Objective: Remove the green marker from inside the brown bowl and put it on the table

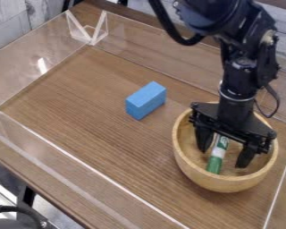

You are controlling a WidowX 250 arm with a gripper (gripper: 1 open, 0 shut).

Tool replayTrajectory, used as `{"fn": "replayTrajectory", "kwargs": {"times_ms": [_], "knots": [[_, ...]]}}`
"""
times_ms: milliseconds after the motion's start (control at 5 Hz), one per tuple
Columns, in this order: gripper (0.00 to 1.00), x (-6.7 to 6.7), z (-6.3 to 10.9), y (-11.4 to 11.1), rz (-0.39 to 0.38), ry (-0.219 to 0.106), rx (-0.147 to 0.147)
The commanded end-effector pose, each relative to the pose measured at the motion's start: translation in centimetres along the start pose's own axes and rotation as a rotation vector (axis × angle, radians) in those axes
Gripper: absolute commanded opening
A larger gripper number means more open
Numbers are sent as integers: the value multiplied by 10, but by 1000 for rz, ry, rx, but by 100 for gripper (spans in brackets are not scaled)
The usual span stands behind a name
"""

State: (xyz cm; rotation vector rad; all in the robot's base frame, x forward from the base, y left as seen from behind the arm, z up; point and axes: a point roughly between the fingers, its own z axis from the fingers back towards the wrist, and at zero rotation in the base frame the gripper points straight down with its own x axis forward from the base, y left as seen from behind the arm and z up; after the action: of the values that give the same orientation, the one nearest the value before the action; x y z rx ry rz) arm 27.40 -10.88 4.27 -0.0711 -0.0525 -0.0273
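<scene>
A dark wood-grain desk (86, 98), bordered by low clear acrylic walls (26, 54), is seen from above and to one side. A round, light-brown wooden bowl, the brown bowl (191, 167), is set near the desk's near right corner. Inside it the green marker (216, 159) is found, lying across the bowl's floor with its dark green end pointing toward the near rim and its white barrel running back under the arm.

The black robot arm (247, 63) is lowered from the far right edge, and the pincer (228, 148) is pointed straight down into the bowl. Its dark fingers (206, 140) are spread wide, released, and are placed on either side of the marker's barrel. Nothing is gripped; whether the fingertips touch the bowl's floor cannot be told.

A blue block (146, 99) is placed on the bare desk near its middle, apart from the bowl and toward the left of it. A clear folded piece (86, 27) is seen standing near the far left corner.
</scene>
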Motion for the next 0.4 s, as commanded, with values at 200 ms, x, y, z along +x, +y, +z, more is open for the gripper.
{"fn": "replayTrajectory", "kwargs": {"times_ms": [200], "knots": [[100,5,21,-5,2,-67,-31]]}}
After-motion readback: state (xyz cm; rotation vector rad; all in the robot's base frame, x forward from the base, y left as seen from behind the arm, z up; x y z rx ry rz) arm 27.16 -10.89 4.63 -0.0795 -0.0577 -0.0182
